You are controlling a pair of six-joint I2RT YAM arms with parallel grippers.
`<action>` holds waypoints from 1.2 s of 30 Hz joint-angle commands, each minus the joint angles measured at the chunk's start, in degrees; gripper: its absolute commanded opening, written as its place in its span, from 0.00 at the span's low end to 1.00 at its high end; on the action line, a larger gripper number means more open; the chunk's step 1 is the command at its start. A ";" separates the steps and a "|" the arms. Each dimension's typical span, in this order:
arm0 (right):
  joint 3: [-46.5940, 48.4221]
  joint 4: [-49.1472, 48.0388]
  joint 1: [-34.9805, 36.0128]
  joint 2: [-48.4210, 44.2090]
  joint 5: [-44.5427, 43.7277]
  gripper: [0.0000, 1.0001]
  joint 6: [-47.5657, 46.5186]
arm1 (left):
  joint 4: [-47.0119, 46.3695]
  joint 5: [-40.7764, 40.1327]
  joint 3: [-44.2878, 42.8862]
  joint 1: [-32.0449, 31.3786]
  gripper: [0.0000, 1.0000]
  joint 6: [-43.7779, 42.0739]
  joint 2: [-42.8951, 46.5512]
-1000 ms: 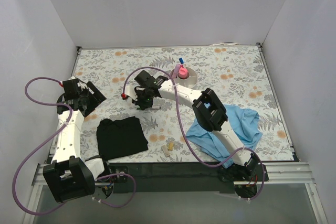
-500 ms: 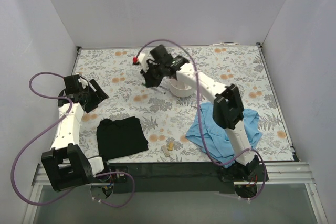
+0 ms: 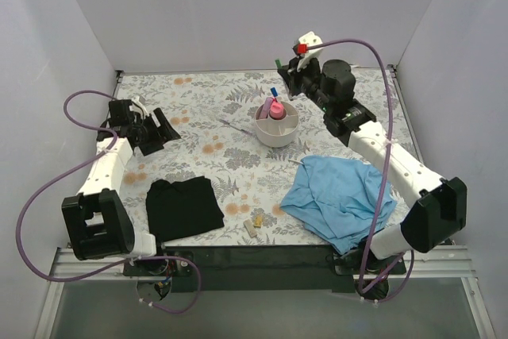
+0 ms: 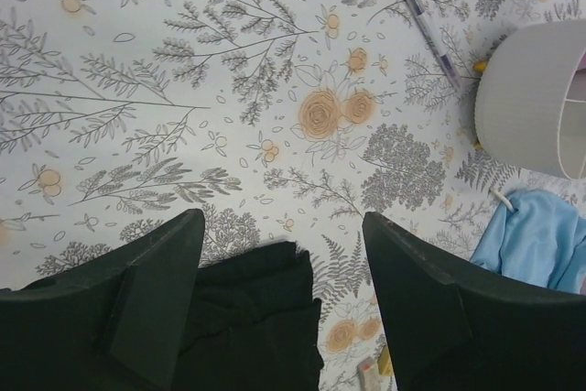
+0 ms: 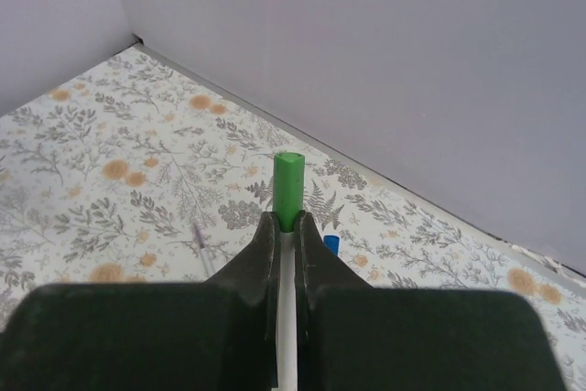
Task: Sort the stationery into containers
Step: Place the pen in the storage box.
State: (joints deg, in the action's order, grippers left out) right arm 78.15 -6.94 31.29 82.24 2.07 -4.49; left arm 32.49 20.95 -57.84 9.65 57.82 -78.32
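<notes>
- Now the right gripper point(image 5: 286, 226) is pinching a green pen point(image 5: 288, 185) tight, raised just behind the bowl point(image 3: 275, 139).
- Left gripper point(image 4: 282, 235) is gaping wide, holding nothing, well left of the bowl.
- Purple pen point(image 4: 421, 17) is lying just left of the bowl.

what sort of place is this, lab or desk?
Likely a lab robot cell: plain white walls box in a floral-covered table, two arms bolted to a metal frame, right gripper holding a green-capped pen.

The right gripper point(image 3: 290, 78), clamped on a thin green-capped pen point(image 5: 289, 188), has swung from mid-table past the white round plastic organiser point(image 3: 277, 127) to the back wall. The left gripper point(image 3: 156, 127) has edged rearward.
</notes>
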 commanded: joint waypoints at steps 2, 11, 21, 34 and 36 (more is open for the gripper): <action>-7.91 -16.95 -0.70 2.58 -7.43 0.01 3.52 | 1.08 5.68 -5.60 -2.43 0.70 -4.90 -2.17; -9.68 -22.24 -4.65 8.11 -3.04 0.01 5.98 | 2.93 4.72 -6.93 -4.73 0.71 -12.47 -6.57; -3.54 -24.61 -8.17 18.92 3.82 0.01 7.57 | 5.65 1.73 -8.95 -7.01 0.71 -16.25 -9.39; -1.86 -25.76 -8.87 25.52 5.49 0.01 7.39 | 5.30 0.50 -10.27 -7.63 0.71 -16.69 -12.46; -1.95 -25.76 -8.88 25.69 5.41 0.01 7.13 | 5.30 0.06 -10.18 -7.63 0.71 -16.69 -12.64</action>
State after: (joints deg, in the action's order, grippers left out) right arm 73.89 -28.56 22.83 107.37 7.09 2.83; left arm 37.76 21.82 -66.30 2.37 41.95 -91.57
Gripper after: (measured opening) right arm 0.058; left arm 0.707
